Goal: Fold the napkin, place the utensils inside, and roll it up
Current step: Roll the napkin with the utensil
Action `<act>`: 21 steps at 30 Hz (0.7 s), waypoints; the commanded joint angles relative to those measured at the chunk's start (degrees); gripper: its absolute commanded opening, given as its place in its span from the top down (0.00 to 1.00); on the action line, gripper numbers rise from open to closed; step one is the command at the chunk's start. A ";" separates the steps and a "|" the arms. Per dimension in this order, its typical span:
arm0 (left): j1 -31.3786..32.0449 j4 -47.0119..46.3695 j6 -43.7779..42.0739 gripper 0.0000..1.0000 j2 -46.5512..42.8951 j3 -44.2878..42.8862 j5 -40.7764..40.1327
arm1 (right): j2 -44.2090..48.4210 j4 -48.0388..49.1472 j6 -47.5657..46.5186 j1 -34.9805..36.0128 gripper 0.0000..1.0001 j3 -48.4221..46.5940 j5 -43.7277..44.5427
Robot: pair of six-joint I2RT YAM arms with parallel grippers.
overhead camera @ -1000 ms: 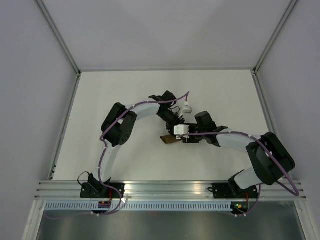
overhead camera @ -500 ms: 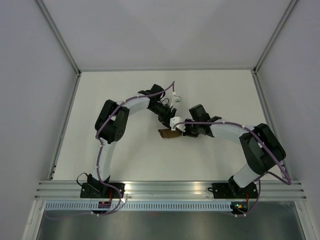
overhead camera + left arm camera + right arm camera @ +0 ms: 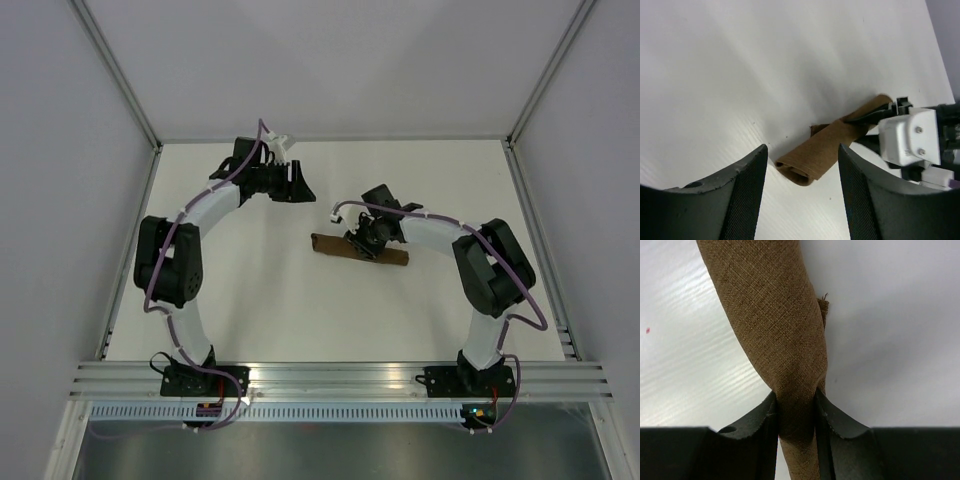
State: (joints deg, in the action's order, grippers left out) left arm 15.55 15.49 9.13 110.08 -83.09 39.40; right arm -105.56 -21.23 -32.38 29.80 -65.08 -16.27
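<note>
One tight roll of brown napkin [image 3: 328,246] lies near the middle of the white table [image 3: 250,300], pinched across its midsection by the right gripper [image 3: 795,402]. Well apart, the left gripper [image 3: 802,152] hangs spread and empty. No utensil shows. With only that one pinch, letting go may let the outer flap spring open. Lifting may let anything inside slide out an open end.

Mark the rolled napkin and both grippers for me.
napkin [image 3: 328,246]: top external view, left stretch of the roll.
right gripper [image 3: 795,400]: right wrist view, midway between fingertips pinching the napkin.
left gripper [image 3: 802,150]: left wrist view, midway between its open fingertips.
</note>
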 commanded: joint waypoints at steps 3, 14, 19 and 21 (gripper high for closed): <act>0.36 -8.96 16.95 0.36 -9.44 10.02 -12.14 | -9.04 -5.75 16.98 -0.36 0.67 -6.62 2.99; 4.83 -25.42 27.44 0.37 -16.04 30.18 -21.73 | -18.19 -3.91 35.45 -0.36 0.65 -16.48 1.42; 5.89 -26.03 29.37 0.38 -9.81 27.20 -23.13 | -20.03 -3.29 41.16 -0.36 0.64 -20.08 0.98; 5.89 -26.65 30.42 0.38 -7.79 25.53 -23.14 | -20.74 -3.11 42.22 -0.36 0.63 -20.96 0.72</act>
State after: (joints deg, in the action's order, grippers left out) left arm 21.61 -7.38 34.72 99.50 -54.39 18.55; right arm -121.60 -21.71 3.73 29.12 -85.93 -17.21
